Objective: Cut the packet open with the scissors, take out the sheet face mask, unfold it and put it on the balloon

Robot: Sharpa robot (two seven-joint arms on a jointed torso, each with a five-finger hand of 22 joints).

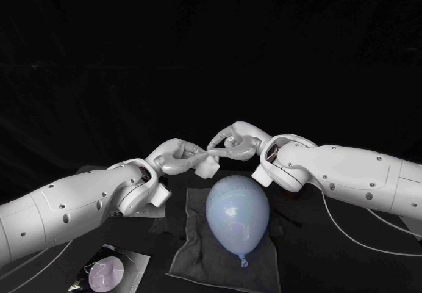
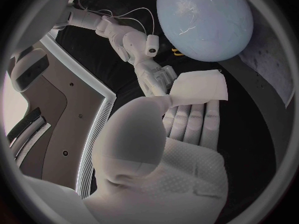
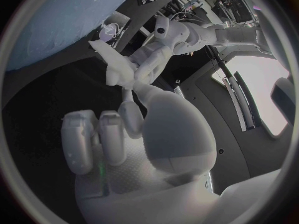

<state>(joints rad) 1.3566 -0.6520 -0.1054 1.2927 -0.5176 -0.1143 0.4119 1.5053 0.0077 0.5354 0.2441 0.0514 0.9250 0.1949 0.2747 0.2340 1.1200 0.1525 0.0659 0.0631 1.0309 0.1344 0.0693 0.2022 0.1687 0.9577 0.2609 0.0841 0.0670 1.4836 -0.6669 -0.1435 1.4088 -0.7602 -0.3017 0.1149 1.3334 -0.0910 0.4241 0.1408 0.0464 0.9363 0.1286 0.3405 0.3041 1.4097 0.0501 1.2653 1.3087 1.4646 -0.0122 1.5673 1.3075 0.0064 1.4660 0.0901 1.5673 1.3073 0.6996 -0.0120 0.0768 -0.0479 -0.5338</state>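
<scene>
Where left hand [image 1: 176, 155] meets right hand [image 1: 233, 137], sheet mask [image 2: 199, 87] pinched between.

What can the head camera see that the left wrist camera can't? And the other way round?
Head camera alone: the knot of the balloon. Left wrist camera alone: the inside of the left hand, with its fingertips at the edge of the sheet face mask. Both: the blue balloon, the folded white mask, and the right hand pinching the mask from the other side.
</scene>
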